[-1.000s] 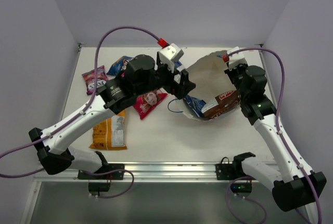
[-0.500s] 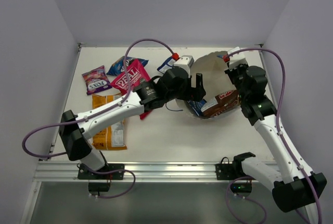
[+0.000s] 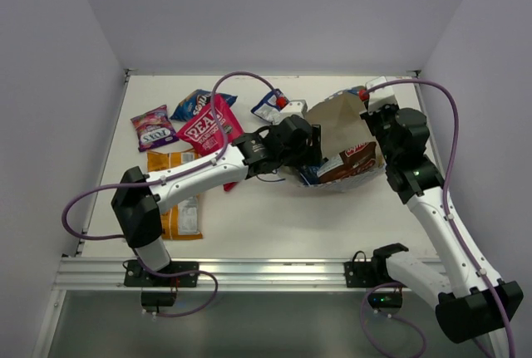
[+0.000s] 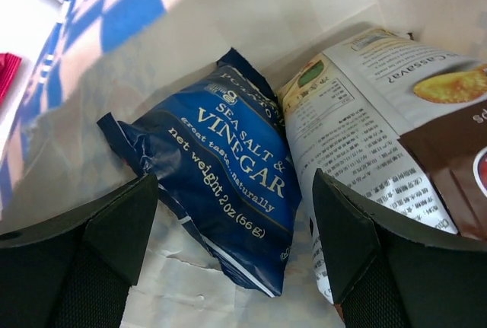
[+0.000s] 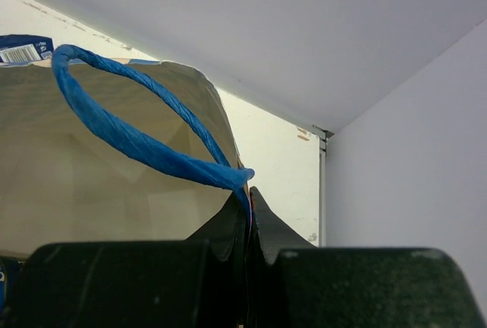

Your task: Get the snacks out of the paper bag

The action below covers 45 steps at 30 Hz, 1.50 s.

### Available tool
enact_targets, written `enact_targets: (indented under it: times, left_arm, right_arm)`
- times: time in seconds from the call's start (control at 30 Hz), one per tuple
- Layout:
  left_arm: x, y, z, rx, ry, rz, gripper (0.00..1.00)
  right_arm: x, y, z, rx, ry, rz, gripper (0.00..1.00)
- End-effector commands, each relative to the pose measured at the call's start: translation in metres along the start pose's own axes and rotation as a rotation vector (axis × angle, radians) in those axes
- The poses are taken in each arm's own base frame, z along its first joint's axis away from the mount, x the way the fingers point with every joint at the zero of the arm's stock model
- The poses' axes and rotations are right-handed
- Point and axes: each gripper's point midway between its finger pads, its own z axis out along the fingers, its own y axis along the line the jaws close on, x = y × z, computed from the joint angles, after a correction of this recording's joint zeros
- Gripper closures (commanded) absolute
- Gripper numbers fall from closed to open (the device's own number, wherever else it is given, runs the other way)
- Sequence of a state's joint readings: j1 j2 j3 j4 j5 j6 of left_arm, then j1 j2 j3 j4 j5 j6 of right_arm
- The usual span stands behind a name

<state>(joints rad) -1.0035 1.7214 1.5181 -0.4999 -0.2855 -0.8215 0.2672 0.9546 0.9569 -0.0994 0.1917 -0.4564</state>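
Hovering L gripper (image 4: 232, 221) wide open inside paper bag (image 3: 337, 117), straddling blue vinegar packet (image 4: 221, 183) on bag floor. R gripper (image 5: 247, 214) clamped on cord handle (image 5: 129, 141). Packet prob light, crinkly, slick; pinch mid-body.

Top cam sat high behind the arms, looking down on the whole table (image 3: 274, 217). Left wrist cam was right inside the paper bag (image 3: 337, 121), super close on the blue packet (image 4: 221, 183). Right wrist cam looked low across the bag's rim toward the back wall (image 5: 266, 31). All three caught the bag's tan inside.
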Motion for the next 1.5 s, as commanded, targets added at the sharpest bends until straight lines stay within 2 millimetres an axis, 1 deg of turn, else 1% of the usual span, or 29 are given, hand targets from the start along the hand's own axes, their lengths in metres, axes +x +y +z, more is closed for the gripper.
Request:
enact_targets:
  times: [0.0,0.07,0.17,0.37,0.47,0.57,0.6,0.67,0.73,0.77,0.83,0.87,0.9,0.93,0.97,1.0,1.03,1.07,1.1,1.17,1.2,1.27,1.3,1.33,1.37,1.43,1.47]
  left_arm:
    - [-0.006,0.007,-0.005,-0.047,-0.022,-0.038,0.12]
    - [-0.004,0.015,-0.007,-0.082,-0.012,-0.039,0.12]
    - [0.002,0.019,-0.007,-0.102,0.008,-0.046,0.12]
    - [-0.001,0.021,-0.013,-0.118,0.003,-0.056,0.11]
    - [0.001,0.016,-0.005,-0.108,0.01,-0.069,0.12]
    - [0.008,0.014,0.007,-0.103,0.023,-0.089,0.14]
    - [0.012,0.016,0.013,-0.112,0.027,-0.092,0.16]
    - [0.012,0.017,0.019,-0.118,0.013,-0.111,0.19]
    - [0.015,0.021,0.027,-0.131,0.008,-0.116,0.26]
    - [0.014,0.02,0.029,-0.127,0.001,-0.132,0.29]
    - [0.014,0.024,0.034,-0.139,-0.005,-0.142,0.42]
    - [0.012,0.024,0.033,-0.14,-0.015,-0.148,0.5]
    - [0.007,0.024,0.031,-0.139,-0.031,-0.152,0.68]
    - [0.002,0.024,0.028,-0.137,-0.049,-0.155,0.77]
    - [-0.009,0.019,0.02,-0.12,-0.079,-0.156,0.92]
    - [-0.017,0.017,0.015,-0.109,-0.1,-0.156,0.97]
    - [-0.024,0.014,0.01,-0.097,-0.121,-0.153,1.0]
    - [-0.031,0.011,0.005,-0.083,-0.14,-0.136,1.0]
    - [-0.045,0.003,-0.006,-0.054,-0.167,-0.137,1.0]
    - [-0.059,-0.01,-0.02,0.0,-0.185,-0.096,1.0]
    - [-0.076,-0.023,-0.034,0.046,-0.211,-0.092,1.0]
    - [-0.088,-0.038,-0.052,0.105,-0.217,-0.048,1.0]
    - [-0.099,-0.045,-0.067,0.142,-0.237,-0.043,1.0]
    - [-0.114,-0.054,-0.084,0.181,-0.268,-0.025,1.0]
    - [-0.12,-0.057,-0.093,0.194,-0.28,-0.015,1.0]
    - [-0.146,-0.062,-0.125,0.229,-0.351,-0.002,1.0]
    - [-0.152,-0.063,-0.135,0.237,-0.367,0.003,1.0]
  right_arm:
    - [-0.018,-0.012,-0.005,0.044,-0.068,0.028,1.0]
    - [-0.018,-0.009,-0.005,0.032,-0.067,0.038,1.0]
    - [-0.019,-0.008,-0.005,0.026,-0.07,0.05,1.0]
    - [-0.02,-0.007,-0.005,0.023,-0.078,0.059,1.0]
    - [-0.018,-0.003,-0.003,0.01,-0.074,0.071,1.0]
    - [-0.014,0.001,-0.001,0.0,-0.063,0.074,1.0]
    - [-0.014,0.0,-0.002,0.003,-0.065,0.075,1.0]
    - [-0.014,0.001,-0.002,0.004,-0.068,0.074,1.0]
    - [-0.014,0.0,-0.003,0.005,-0.073,0.076,1.0]
    - [-0.013,0.002,-0.003,-0.001,-0.072,0.077,1.0]
    - [-0.013,0.002,-0.004,0.0,-0.073,0.076,1.0]
    - [-0.012,0.002,-0.004,-0.001,-0.072,0.074,1.0]
    - [-0.011,0.002,-0.004,0.002,-0.071,0.072,1.0]
    - [-0.011,0.002,-0.004,0.004,-0.072,0.07,1.0]
    - [-0.011,0.002,-0.004,0.008,-0.075,0.069,1.0]
    - [-0.01,0.001,-0.004,0.01,-0.076,0.069,1.0]
    - [-0.009,0.001,-0.004,0.011,-0.072,0.069,1.0]
    - [-0.009,0.002,-0.002,0.009,-0.071,0.068,1.0]
    - [-0.007,0.003,-0.002,0.009,-0.066,0.068,1.0]
    - [-0.005,0.002,-0.001,0.014,-0.059,0.062,1.0]
    - [-0.003,0.002,0.0,0.018,-0.054,0.059,1.0]
    - [0.002,0.002,0.001,0.028,-0.041,0.046,1.0]
    - [0.003,0.001,0.001,0.031,-0.036,0.042,1.0]
    - [0.006,0.001,0.001,0.035,-0.029,0.034,1.0]
    - [0.007,0.0,0.002,0.042,-0.024,0.032,1.0]
    - [0.009,0.0,0.003,0.044,-0.018,0.029,1.0]
    - [0.009,0.0,0.003,0.045,-0.016,0.029,1.0]
